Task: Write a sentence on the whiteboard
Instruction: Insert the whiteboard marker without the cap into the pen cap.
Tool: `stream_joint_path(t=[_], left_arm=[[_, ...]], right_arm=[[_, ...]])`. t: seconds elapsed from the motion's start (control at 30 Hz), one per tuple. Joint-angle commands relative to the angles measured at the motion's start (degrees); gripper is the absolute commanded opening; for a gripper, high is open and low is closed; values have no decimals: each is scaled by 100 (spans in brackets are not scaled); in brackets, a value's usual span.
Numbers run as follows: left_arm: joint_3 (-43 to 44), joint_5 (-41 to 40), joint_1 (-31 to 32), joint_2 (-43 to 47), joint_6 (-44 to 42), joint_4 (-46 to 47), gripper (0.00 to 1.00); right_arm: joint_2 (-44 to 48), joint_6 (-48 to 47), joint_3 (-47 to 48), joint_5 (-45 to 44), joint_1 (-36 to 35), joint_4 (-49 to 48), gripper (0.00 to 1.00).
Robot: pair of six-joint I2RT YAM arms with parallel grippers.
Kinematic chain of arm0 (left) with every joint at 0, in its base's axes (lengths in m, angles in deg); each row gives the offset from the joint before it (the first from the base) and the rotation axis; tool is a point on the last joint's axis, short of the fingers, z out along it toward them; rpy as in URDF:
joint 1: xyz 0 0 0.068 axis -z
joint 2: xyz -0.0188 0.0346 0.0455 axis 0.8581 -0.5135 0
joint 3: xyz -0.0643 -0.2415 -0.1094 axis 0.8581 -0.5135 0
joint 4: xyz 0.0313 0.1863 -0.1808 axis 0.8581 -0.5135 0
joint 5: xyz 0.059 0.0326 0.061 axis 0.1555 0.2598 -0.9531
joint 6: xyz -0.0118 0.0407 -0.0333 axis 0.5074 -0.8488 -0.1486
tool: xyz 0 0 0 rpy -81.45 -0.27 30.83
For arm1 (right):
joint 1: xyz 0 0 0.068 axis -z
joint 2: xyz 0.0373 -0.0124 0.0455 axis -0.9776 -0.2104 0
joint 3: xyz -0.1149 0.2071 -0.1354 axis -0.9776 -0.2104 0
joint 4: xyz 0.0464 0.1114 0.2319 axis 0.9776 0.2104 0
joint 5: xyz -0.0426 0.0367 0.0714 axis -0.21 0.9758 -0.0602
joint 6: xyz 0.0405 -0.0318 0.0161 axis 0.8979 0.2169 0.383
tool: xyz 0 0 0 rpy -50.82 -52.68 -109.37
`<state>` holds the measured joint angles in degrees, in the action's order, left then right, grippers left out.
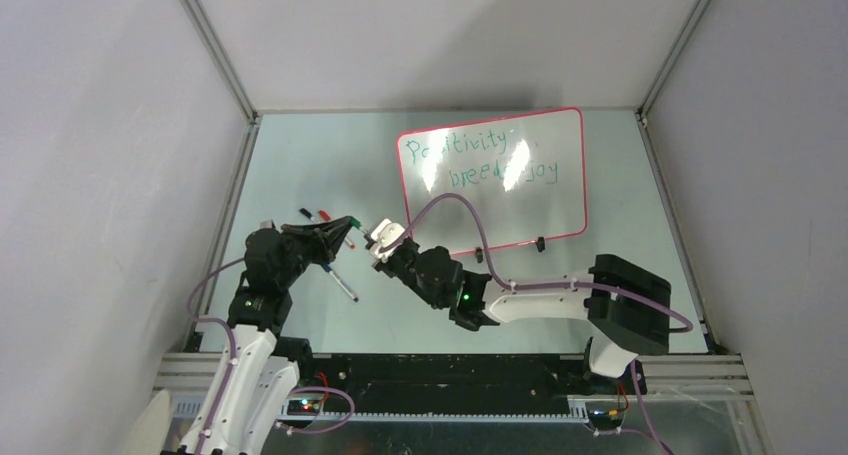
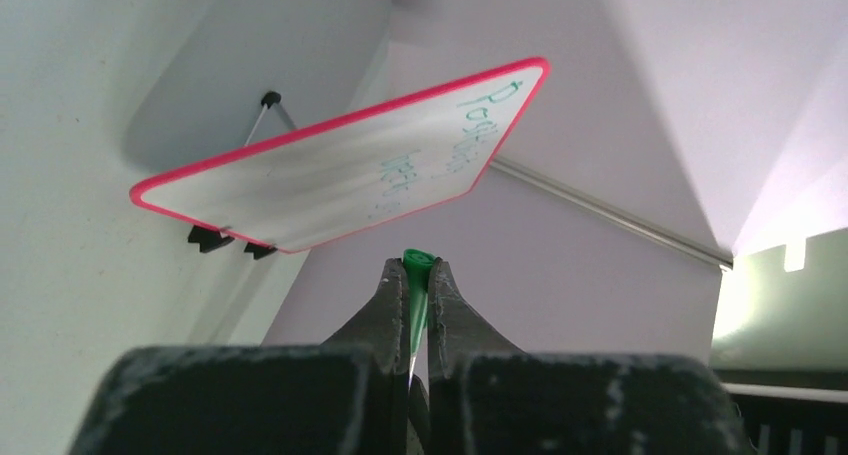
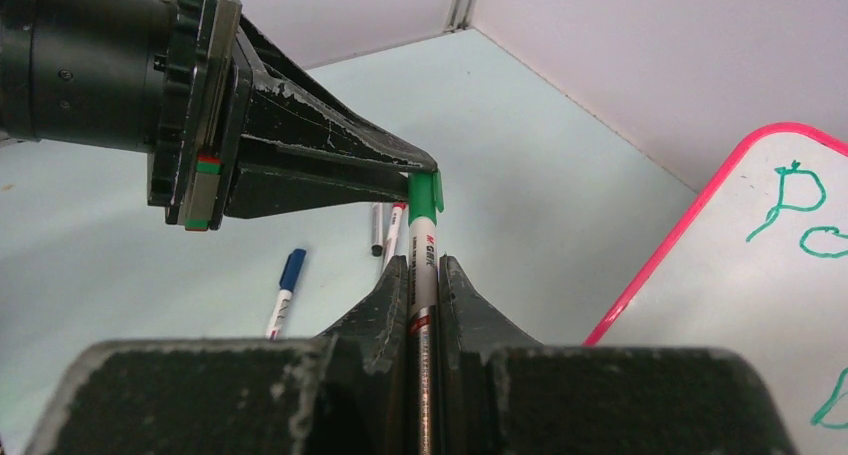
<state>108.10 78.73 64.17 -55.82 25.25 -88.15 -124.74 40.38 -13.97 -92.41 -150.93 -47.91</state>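
The whiteboard (image 1: 520, 210) with its red-pink rim stands at the back right of the table. On it the sentence (image 1: 480, 160) reads "Positivity breeds joy" in green, partly washed out by glare. My right gripper (image 3: 423, 270) is shut on a white marker (image 3: 424, 250). My left gripper (image 2: 417, 270) is shut on the marker's green cap (image 2: 417, 263), which sits on the marker's end (image 3: 425, 197). The two grippers meet tip to tip left of the board, left (image 1: 352, 222) and right (image 1: 376, 241). The board (image 2: 330, 175) and its letters (image 2: 470, 135) show in the left wrist view.
Loose markers lie on the table near the left arm: a blue-capped one (image 1: 340, 282), a black one (image 1: 305, 212) and a red one (image 1: 322, 215). The blue one (image 3: 285, 290) also shows in the right wrist view. White walls close in the table on three sides.
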Motion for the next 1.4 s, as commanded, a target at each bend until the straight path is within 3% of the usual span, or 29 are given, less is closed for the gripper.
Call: stream_joint_path(t=[0.0, 0.4, 0.97, 1.0, 1.07, 1.1, 1.17, 1.23, 1.37], left_arm=[[196, 693, 262, -53, 201, 388, 0], [79, 364, 1033, -457, 226, 754, 0], [-115, 220, 1286, -754, 209, 947, 0], [-156, 197, 1287, -748, 202, 918, 3], [-194, 89, 1276, -723, 186, 748, 32], [-198, -8, 1269, -700, 166, 660, 51], [-203, -132, 1229, -675, 47, 378, 74], [-224, -228, 1153, -645, -95, 60, 85], [-294, -306, 930, -557, -463, -306, 94]], right_arm=[[-409, -317, 450, -15, 20, -657, 0], [-503, 404, 689, 638, 409, 0, 0], [-772, 1588, 2007, 992, 905, 3085, 0], [-737, 1772, 2054, 997, 947, 3242, 0], [-701, 2093, 2258, 1168, 1150, 3894, 0], [-701, 2289, 2440, 1365, 1308, 4403, 0], [-722, 2450, 2708, 1676, 1516, 5113, 0], [-769, 2463, 2985, 1828, 1622, 5807, 0], [-877, 2349, 3416, 1830, 1637, 6890, 0]])
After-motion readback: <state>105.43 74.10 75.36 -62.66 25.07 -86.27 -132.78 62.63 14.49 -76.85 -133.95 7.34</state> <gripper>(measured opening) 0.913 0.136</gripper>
